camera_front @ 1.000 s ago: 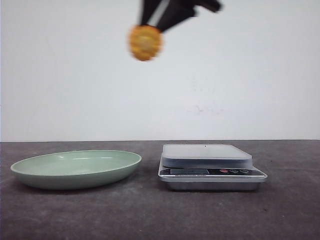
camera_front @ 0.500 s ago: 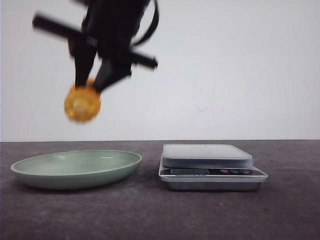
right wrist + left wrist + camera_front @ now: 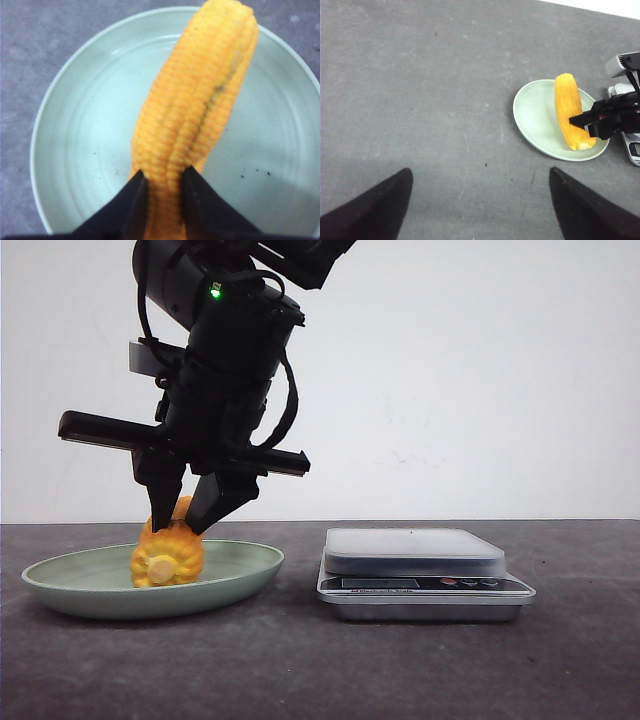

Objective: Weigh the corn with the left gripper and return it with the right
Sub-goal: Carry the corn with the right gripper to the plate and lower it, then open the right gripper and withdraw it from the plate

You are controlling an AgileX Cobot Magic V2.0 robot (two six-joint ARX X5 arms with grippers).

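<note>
Corn [image 3: 167, 553] is lying in the green plate [image 3: 240, 575], and your right gripper [image 3: 189, 517] is clamping it; the scale [image 3: 414, 551] is sitting bare, so I judge you are finishing, with only the release left.

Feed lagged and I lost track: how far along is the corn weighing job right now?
Done, it seems: the scale platform is bare and the corn sits in the green plate, so weighing looks over, though the display is unreadable. In hand: the right gripper is shut on the corn, low in the plate. Remaining: release and lift clear. The left gripper is open over bare table, holding nothing.
</note>
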